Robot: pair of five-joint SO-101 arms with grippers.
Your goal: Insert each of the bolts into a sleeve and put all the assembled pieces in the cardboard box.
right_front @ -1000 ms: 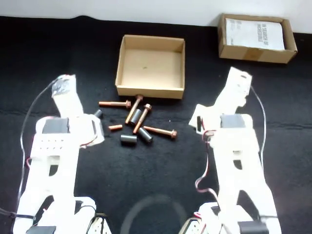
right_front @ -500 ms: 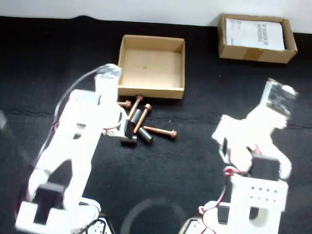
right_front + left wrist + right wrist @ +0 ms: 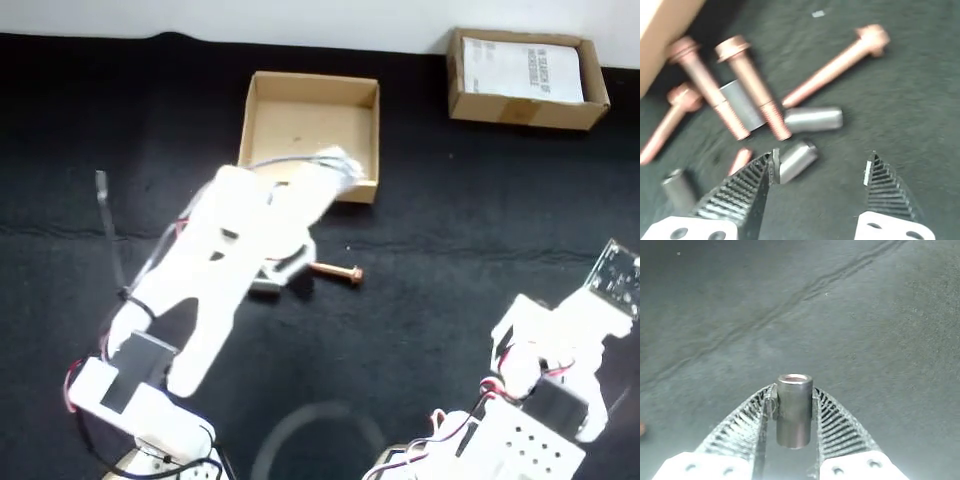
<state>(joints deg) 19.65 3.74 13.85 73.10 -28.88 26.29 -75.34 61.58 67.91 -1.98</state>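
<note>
As R fingers (image 3: pixel 835 425) pinch sleeve (image 3: pixel 794 410), its long axis runs across them.

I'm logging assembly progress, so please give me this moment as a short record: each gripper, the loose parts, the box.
left gripper: open, above the loose parts
loose parts: copper bolts and loose sleeves lying on the black cloth
right gripper: shut on one sleeve, above bare cloth
cardboard box: visible floor bare
assembled pieces: none seen

Booklet box (image 3: pixel 520 112) on black cloth (image 3: pixel 440 250).
</note>
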